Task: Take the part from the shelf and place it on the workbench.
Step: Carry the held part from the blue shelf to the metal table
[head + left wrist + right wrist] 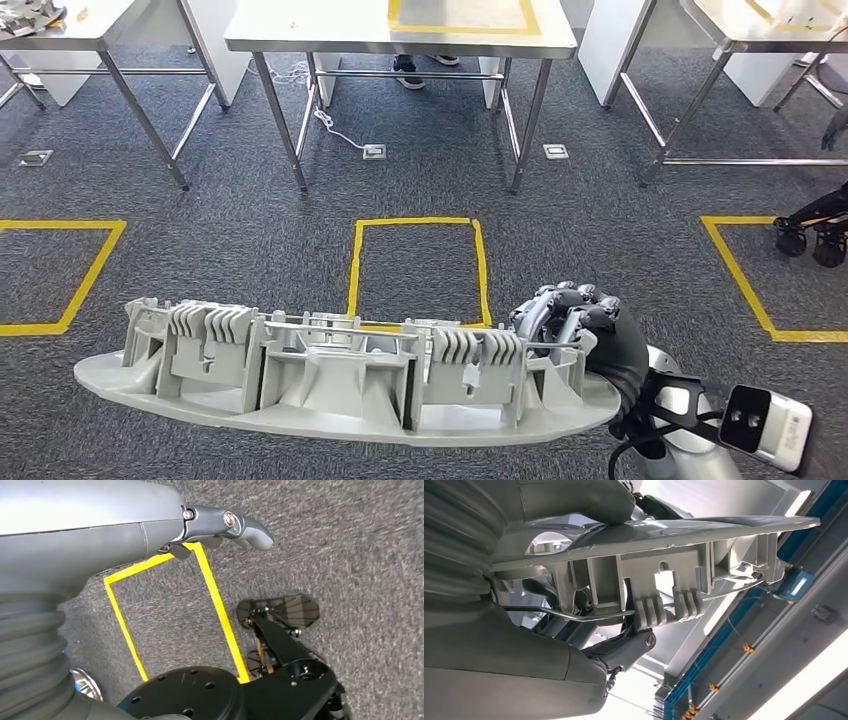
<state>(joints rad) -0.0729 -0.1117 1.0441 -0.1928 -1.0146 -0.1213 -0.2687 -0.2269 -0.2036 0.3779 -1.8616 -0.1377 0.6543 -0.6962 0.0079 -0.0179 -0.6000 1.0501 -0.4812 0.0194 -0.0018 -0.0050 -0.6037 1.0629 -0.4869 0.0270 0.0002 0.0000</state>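
Observation:
A long grey moulded part (330, 375) with ribs and brackets lies level across the lower head view, carried above the carpet. My right hand (585, 335) grips its right end, dark fingers curled over the top edge. In the right wrist view the part (659, 575) runs out from my right hand (524, 645), thumb on one side and fingers on the other. My left hand (227, 527) hangs beside my body over the carpet, holding nothing, its fingers mostly hidden behind the wrist cover. The steel workbench (300, 38) stands ahead at the top, with a yellow-taped rectangle (465, 22) on it.
Two more steel tables (60, 30) (770, 28) flank the workbench. Yellow taped squares (415, 270) mark the grey carpet. A person's shoes (410, 70) show behind the workbench. Floor sockets (374, 152) and a white cable lie under it.

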